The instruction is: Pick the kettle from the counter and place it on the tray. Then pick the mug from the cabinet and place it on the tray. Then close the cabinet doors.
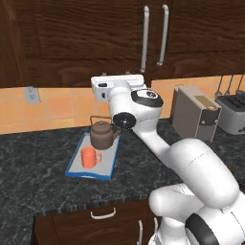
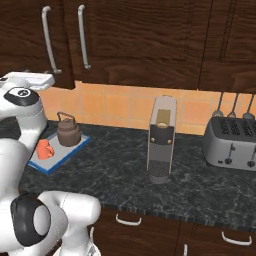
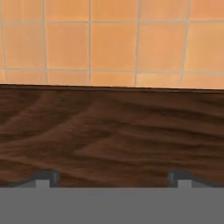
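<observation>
1. Judging progress: the kettle [image 1: 101, 134] and mug [image 1: 89, 157] are both seen standing on the tray [image 1: 76, 167], so both placements are taken as done.
2. The tray lies on the counter [image 1: 33, 162], below the cabinet [image 1: 72, 43] and slightly to its left.
3. The cabinet doors [image 1: 158, 28] look shut or very nearly so, with the handles side by side; closing is judged finished or in its last push.
4. The gripper [image 3: 113, 177] is held against the wood of the cabinet, above the tray. Its fingertips [image 3: 43, 178] are set wide apart, with nothing between them.
5. Count: one kettle, one mug, one tray, two doors, two bar handles. Right of the tray: one coffee machine [image 2: 161, 145], one toaster [image 2: 232, 142].
</observation>
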